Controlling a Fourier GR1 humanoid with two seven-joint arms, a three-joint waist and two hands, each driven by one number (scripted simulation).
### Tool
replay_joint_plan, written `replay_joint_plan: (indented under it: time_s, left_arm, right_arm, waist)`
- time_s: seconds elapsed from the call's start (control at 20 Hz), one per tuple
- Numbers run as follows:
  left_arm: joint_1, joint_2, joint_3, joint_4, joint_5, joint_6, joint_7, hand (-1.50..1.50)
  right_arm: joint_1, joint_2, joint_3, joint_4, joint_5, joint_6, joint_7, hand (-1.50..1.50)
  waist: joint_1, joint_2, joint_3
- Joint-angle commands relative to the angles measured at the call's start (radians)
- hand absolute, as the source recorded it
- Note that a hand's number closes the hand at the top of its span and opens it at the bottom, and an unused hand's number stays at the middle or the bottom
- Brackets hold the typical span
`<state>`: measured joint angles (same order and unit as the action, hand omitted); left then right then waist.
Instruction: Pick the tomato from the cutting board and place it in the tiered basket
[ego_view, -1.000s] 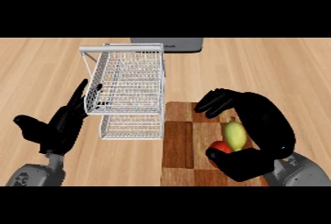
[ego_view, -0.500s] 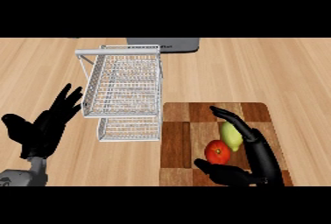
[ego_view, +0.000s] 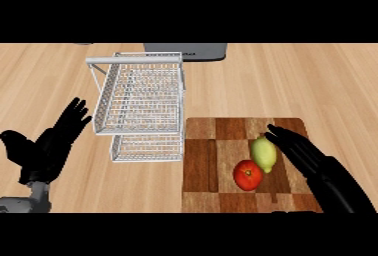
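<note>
- Tomato (ego_view: 248, 175): one, red and round. We find it on the cutting board (ego_view: 210, 155), in the lower middle part, with no hand on it
- Lemon (ego_view: 263, 153): one, yellow-green, lying up and to the right of the tomato. We see the two just beside each other, perhaps touching
- Cutting board: brown wooden blocks, flat on the counter (ego_view: 295, 85), to the right of the basket and close to its lower tier
- Right hand (ego_view: 314, 160): we list it over the board's right side, fingers straight and spread a little, holding nothing. It lies along the lemon's right flank, with the fingertips near the lemon's upper end; we cannot tell whether they touch it. It is apart from the tomato
- Tiered basket (ego_view: 144, 100): white wire, two tiers, standing left of the board. We see nothing in either tier
- Left hand (ego_view: 52, 150): we list it at the left edge, resting with fingers up and apart, holding nothing, clear of the basket
- Grey box (ego_view: 184, 51): at the counter's far edge, behind the basket, partly cut off from our view
</note>
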<state>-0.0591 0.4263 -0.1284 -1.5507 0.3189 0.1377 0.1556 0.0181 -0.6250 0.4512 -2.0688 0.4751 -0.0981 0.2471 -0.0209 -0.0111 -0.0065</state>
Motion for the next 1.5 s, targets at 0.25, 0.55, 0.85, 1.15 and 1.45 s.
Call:
replay_joint_plan:
  time_s: [0.25, 0.55, 0.85, 1.15, 1.45]
  left_arm:
    - [-0.011, 0.002, -0.001, -0.014, -0.006, -0.014, 0.024, 0.0]
    - [0.004, -0.031, 0.019, 0.006, -0.034, -0.043, -0.005, 0.0]
    - [-0.066, -0.068, 0.022, 0.014, -0.059, -0.013, 0.045, 0.0]
    - [0.025, -0.07, 0.052, -0.058, -0.06, -0.058, 0.055, 0.0]
    - [0.007, -0.111, 0.056, -0.009, -0.124, -0.059, 0.004, 0.0]
  right_arm:
    - [-0.094, -0.135, 0.137, -0.258, -0.025, 0.455, 0.49, -1.5]
    - [-0.229, 0.121, 0.203, -0.232, 0.027, 0.543, 0.752, -1.5]
    - [-0.233, 0.256, 0.293, 0.001, 0.194, 0.475, 0.733, -1.5]
    - [-0.104, 0.194, 0.259, 0.061, 0.296, 0.401, 0.558, -1.5]
    - [-0.102, 0.221, 0.227, 0.256, 0.421, 0.258, 0.399, -1.5]
  waist:
    - [0.027, 0.009, 0.002]
    - [0.026, 0.011, 0.006]
    - [0.025, 0.012, 0.006]
    - [0.022, 0.01, 0.007]
    - [0.021, 0.011, 0.007]
